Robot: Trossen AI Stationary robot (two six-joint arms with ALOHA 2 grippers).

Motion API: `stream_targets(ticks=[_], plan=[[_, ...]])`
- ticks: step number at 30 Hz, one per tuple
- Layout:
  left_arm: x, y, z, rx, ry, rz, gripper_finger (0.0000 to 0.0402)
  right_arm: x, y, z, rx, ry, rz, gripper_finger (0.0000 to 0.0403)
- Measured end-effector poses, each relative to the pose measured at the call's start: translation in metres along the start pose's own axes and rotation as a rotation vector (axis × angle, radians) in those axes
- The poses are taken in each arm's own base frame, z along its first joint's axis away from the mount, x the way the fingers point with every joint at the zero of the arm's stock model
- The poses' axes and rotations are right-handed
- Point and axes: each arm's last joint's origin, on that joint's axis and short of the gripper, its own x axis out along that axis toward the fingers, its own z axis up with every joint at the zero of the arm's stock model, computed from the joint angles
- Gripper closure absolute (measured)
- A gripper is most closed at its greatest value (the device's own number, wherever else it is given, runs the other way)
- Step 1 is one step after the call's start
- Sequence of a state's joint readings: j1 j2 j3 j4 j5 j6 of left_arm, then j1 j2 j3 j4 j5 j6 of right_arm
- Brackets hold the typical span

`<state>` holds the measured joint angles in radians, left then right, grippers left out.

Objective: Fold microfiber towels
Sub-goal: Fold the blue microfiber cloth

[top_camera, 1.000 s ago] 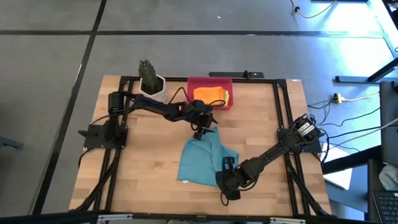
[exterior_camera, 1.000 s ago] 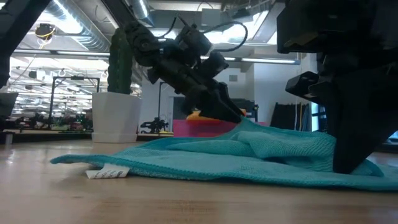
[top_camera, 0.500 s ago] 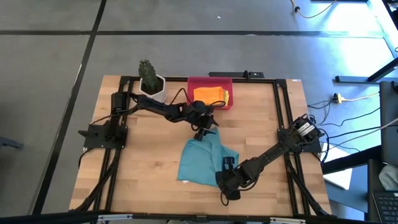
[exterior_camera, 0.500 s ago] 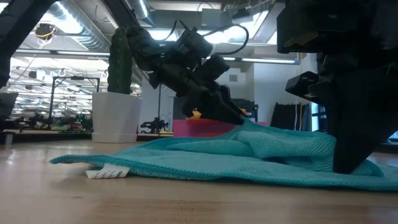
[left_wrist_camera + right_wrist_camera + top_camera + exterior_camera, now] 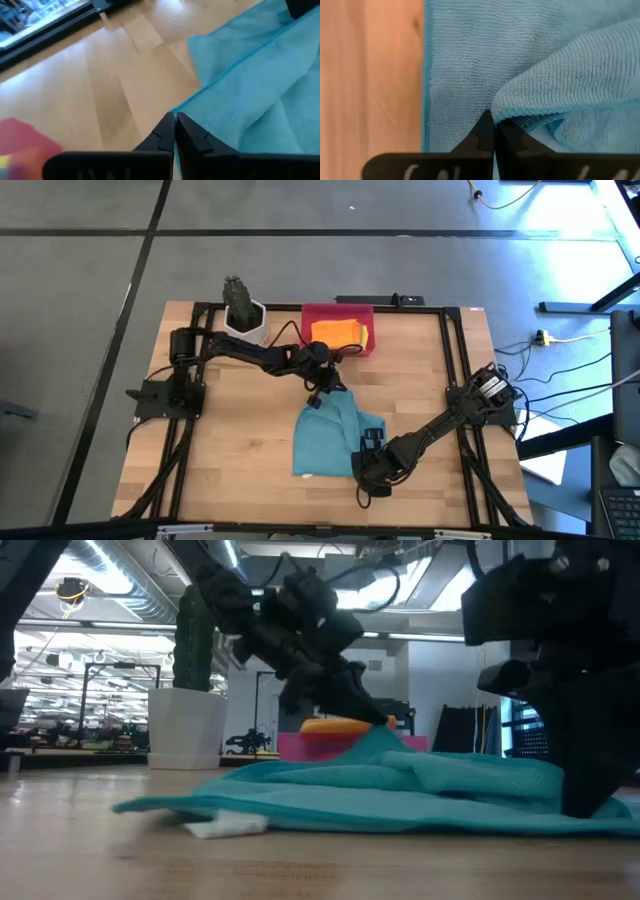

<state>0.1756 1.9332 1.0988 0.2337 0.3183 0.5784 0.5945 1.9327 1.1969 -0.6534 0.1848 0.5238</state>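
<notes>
Sitting just below the middle of the high view, the teal towel (image 5: 330, 442) lies rumpled on the wooden table (image 5: 230, 440), with both arms on it. The left gripper (image 5: 322, 393) is pinched shut on the towel's top edge, and the right gripper (image 5: 372, 452) is clamped shut on a fold at its lower right. Up at top centre there's a red tray (image 5: 338, 314) holding orange and yellow towels (image 5: 338, 332), beside a potted cactus (image 5: 240, 305)
</notes>
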Motion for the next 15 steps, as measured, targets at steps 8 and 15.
stream_targets(ticks=[8,15], plan=[[-0.034,-0.024,0.039,0.091,0.12,0.03,0.0401,-0.01,-0.002,0.001,0.033,0.074,-0.051,0.0402],[-0.062,-0.052,0.068,0.152,0.205,0.071,0.0401,-0.038,-0.002,0.016,0.024,0.058,-0.153,0.04]])
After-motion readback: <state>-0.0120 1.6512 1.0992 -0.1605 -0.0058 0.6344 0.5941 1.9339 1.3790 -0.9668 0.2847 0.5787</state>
